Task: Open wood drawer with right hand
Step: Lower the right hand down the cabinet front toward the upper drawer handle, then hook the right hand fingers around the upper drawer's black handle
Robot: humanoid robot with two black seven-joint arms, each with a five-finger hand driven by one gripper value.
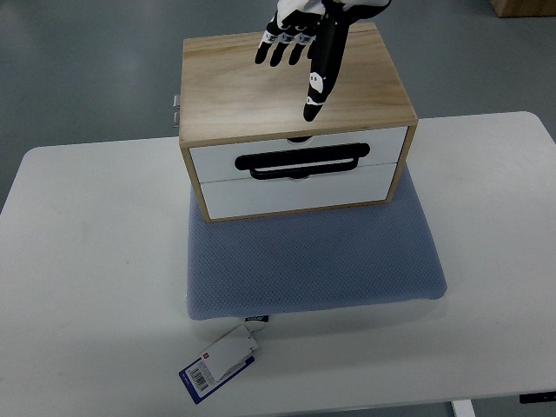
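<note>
Black-and-white robot hand (304,48), entering from the top edge so that its side cannot be told, hangs over the top panel of the wood drawer box (295,122) with fingers extended downward and holding nothing. Both white drawer fronts sit flush and closed, a black handle (298,162) across the upper one. The box rests on a blue-grey mat (313,261) on the white desk (87,261), with a tag (220,363) beside the mat's near edge.
</note>
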